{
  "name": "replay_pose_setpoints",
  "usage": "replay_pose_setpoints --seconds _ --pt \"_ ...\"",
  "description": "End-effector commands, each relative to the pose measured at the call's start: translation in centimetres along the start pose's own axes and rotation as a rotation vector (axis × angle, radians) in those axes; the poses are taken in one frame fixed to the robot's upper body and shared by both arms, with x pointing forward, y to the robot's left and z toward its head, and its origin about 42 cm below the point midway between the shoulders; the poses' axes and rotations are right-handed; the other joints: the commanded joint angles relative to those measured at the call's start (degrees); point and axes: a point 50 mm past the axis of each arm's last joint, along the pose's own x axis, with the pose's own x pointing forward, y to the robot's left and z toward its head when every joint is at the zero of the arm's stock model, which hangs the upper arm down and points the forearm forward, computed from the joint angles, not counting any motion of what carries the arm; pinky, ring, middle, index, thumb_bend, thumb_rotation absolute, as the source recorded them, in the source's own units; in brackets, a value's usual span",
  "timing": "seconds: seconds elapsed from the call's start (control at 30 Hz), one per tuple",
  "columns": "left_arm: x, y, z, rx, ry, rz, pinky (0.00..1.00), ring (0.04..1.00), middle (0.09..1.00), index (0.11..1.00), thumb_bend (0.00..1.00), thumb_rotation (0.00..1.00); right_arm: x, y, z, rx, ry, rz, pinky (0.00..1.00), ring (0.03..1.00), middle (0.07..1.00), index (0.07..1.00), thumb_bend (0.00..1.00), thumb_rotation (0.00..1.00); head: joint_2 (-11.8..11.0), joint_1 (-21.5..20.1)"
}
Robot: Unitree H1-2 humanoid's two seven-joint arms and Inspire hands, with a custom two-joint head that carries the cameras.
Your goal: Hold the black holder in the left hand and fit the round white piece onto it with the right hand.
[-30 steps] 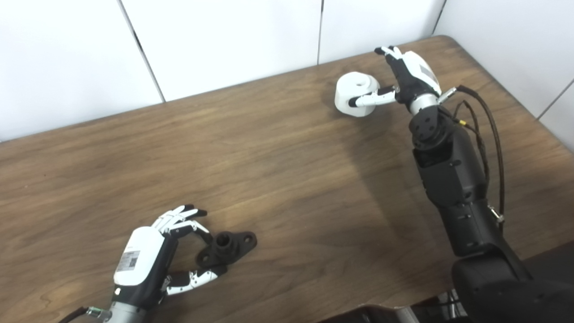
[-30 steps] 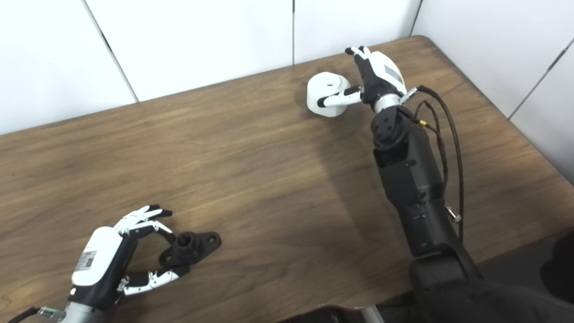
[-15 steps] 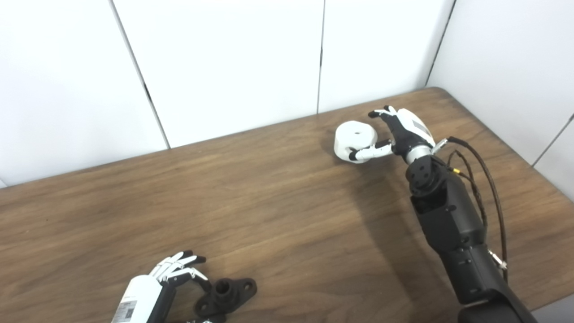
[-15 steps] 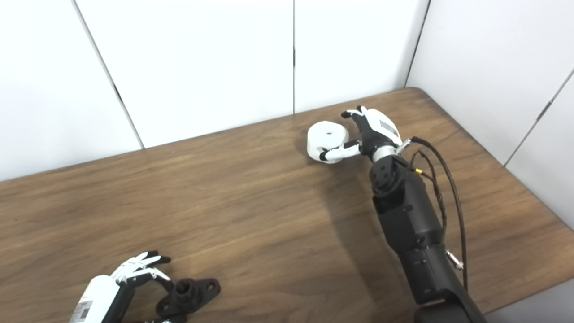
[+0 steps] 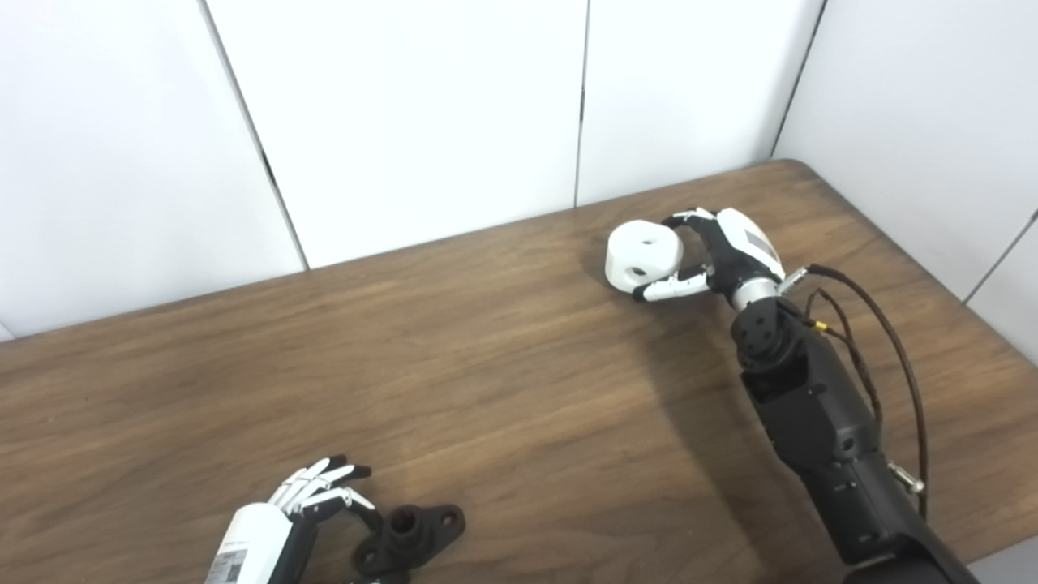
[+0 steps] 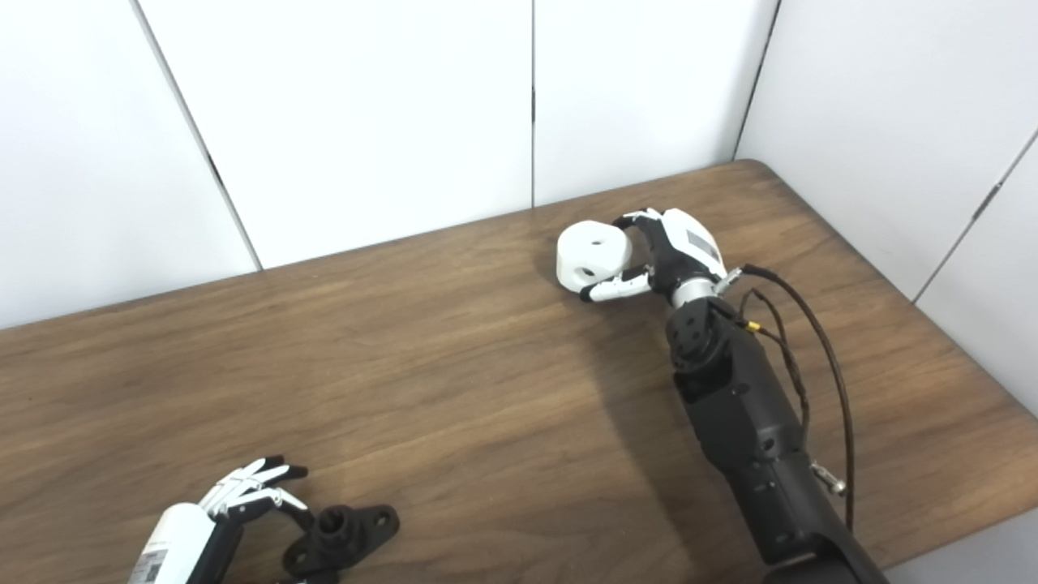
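Observation:
The round white piece [image 5: 641,253] is at the far right of the wooden table [image 5: 486,365], standing flat, its side hole facing me. My right hand [image 5: 726,253] is shut on it, fingers curled over its far side and thumb under its near side. The black holder [image 5: 409,535] lies flat on the table at the bottom left, its lower edge cut off by the picture. My left hand [image 5: 280,523] is just left of it, fingers [image 6: 251,485] spread and reaching its left end. Its thumb is out of the picture.
White wall panels [image 5: 405,122] stand along the table's far edge and right side. The right arm [image 5: 819,422] with its cables crosses the table's right part. Bare wood lies between the two hands.
The camera tilted up, so the whole picture shifted down. My right hand's fingers closed over the white piece, which stayed as it was, the thumb moving off its side hole. The left hand and holder stayed put.

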Motion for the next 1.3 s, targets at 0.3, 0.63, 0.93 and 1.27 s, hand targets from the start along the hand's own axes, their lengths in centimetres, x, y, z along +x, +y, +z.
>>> replay_pose_setpoints --seconds 0.3,0.63,0.93,1.27 --pt "-2.47 -2.41 -1.42 0.046 0.113 -0.162 0.90 0.897 0.812 0.486 0.52 0.06 0.52 -2.25 1.16 0.027 -0.076 -0.129 0.84 0.959 0.916 0.653 0.76 0.21 0.2 0.4" --pt "-2.52 -2.44 -1.23 0.046 0.108 -0.164 0.90 0.898 0.811 0.486 0.52 0.06 0.52 -2.13 1.08 0.040 -0.076 -0.129 0.83 0.950 0.908 0.646 0.77 0.21 0.4 0.4" --pt "-2.52 -2.49 -1.12 0.040 0.111 -0.167 0.90 0.900 0.813 0.486 0.52 0.06 0.52 -2.09 1.00 0.036 -0.079 -0.120 0.81 0.941 0.890 0.617 0.76 0.21 0.6 0.5" --pt "-2.41 -2.49 -0.88 0.044 0.109 -0.167 0.90 0.900 0.816 0.486 0.52 0.06 0.50 -1.97 0.88 0.038 -0.095 -0.147 0.85 0.945 0.860 0.487 0.52 0.14 0.7 0.6"
